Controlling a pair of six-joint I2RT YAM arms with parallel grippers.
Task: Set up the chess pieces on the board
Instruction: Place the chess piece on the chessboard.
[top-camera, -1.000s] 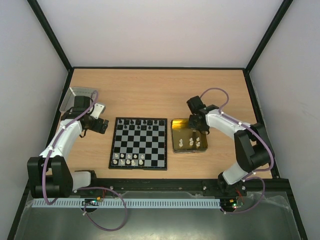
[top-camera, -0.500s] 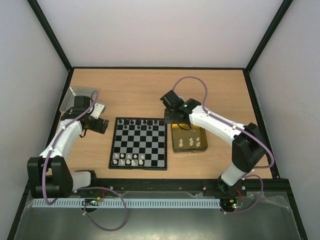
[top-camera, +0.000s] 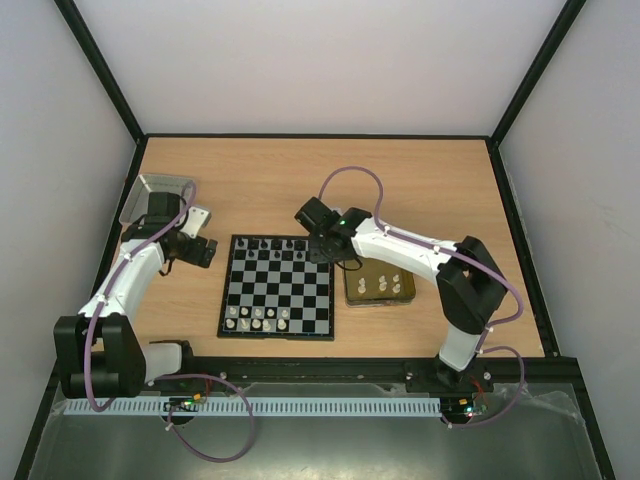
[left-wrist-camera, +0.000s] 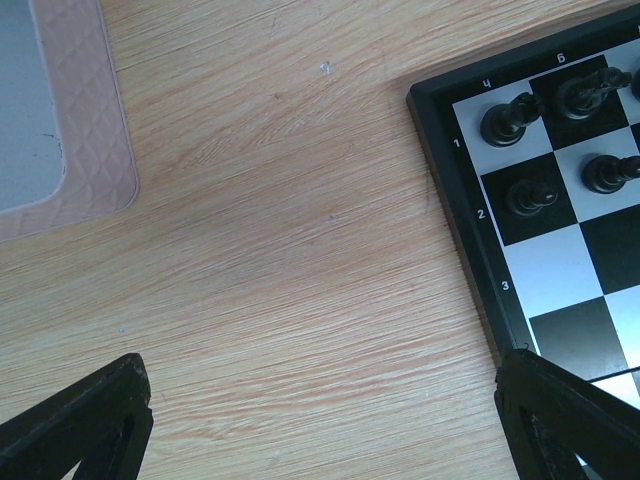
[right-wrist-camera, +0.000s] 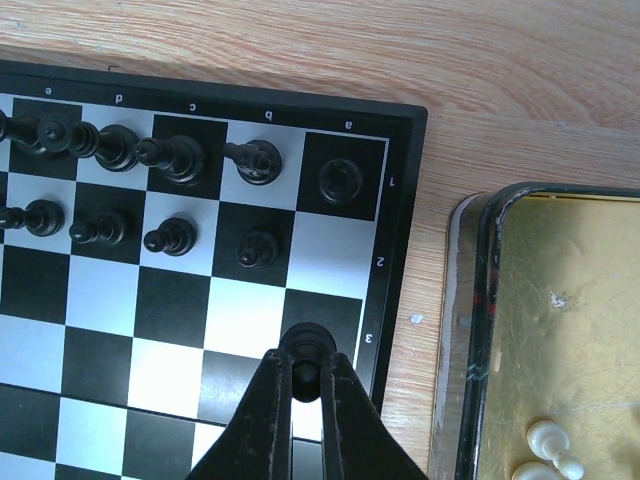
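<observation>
The chessboard (top-camera: 277, 285) lies mid-table. Black pieces (top-camera: 272, 245) stand along its far rows and white pieces (top-camera: 256, 318) along its near rows. My right gripper (right-wrist-camera: 308, 366) is shut on a black chess piece (right-wrist-camera: 306, 350) and holds it over the board's far right corner, near the edge squares (right-wrist-camera: 382, 262); in the top view it is at that corner (top-camera: 322, 247). My left gripper (top-camera: 200, 250) hangs over bare wood left of the board, jaws wide open and empty; its fingertips (left-wrist-camera: 90, 420) frame the wood beside the board's left edge.
A gold tin tray (top-camera: 350, 290) with several white pieces (top-camera: 382, 283) sits right of the board; its rim shows in the right wrist view (right-wrist-camera: 490, 300). A silver-grey lid (top-camera: 150, 195) lies far left, behind the left gripper.
My right arm has swung left from over the gold tray to the board's far right corner, carrying the black piece. The left arm has not moved.
</observation>
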